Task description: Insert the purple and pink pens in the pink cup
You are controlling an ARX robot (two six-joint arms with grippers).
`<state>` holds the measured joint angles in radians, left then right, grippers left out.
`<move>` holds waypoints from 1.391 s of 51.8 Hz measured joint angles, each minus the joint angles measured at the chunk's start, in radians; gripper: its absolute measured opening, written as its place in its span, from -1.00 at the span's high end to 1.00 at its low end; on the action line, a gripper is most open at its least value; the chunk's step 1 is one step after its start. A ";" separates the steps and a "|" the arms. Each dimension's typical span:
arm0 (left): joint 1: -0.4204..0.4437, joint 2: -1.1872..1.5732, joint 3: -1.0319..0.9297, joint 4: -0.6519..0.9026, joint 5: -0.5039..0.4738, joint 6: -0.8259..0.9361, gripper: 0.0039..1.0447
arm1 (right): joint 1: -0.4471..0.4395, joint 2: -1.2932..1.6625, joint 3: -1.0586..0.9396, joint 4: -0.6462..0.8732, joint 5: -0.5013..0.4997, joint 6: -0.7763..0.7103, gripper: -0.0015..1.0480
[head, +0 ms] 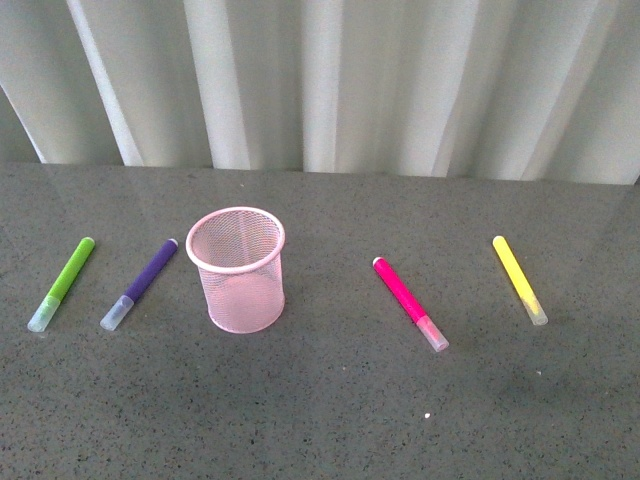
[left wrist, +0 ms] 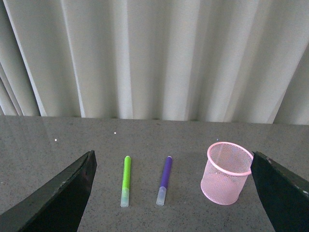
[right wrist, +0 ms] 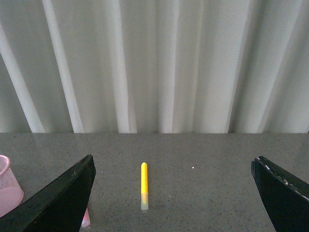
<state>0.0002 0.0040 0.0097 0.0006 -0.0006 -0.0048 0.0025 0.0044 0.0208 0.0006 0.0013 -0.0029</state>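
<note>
The pink cup (head: 237, 270) stands upright and empty on the grey table, left of centre. Just to its left lies the purple pen (head: 140, 283), flat, clear cap toward me. On the cup's right, a good gap away, the pink pen (head: 409, 303) lies flat with its cap toward me. Neither arm shows in the front view. My left gripper (left wrist: 171, 193) is open, held back from the table, with the purple pen (left wrist: 164, 180) and pink cup (left wrist: 226, 172) ahead between its fingers. My right gripper (right wrist: 173, 193) is open too; the pink pen's cap (right wrist: 85, 222) peeks past its finger.
A lime green marker (head: 62, 283) lies at the far left and a yellow marker (head: 519, 279) at the far right. White curtains hang along the table's far edge. The green marker (left wrist: 125, 181) and yellow marker (right wrist: 144, 185) also show in the wrist views.
</note>
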 joint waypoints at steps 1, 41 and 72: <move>0.000 0.000 0.000 0.000 0.000 0.000 -0.88 | 0.000 0.000 0.000 0.000 0.000 0.000 -0.87; -0.026 0.014 0.001 0.000 -0.068 -0.010 -0.88 | 0.000 0.000 0.000 0.000 0.000 0.000 -0.87; 0.065 0.847 0.294 0.310 -0.175 -0.023 -0.88 | 0.000 0.000 0.000 0.000 -0.001 0.000 -0.87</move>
<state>0.0650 0.8513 0.3035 0.3103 -0.1753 -0.0277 0.0021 0.0044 0.0208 0.0006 0.0002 -0.0025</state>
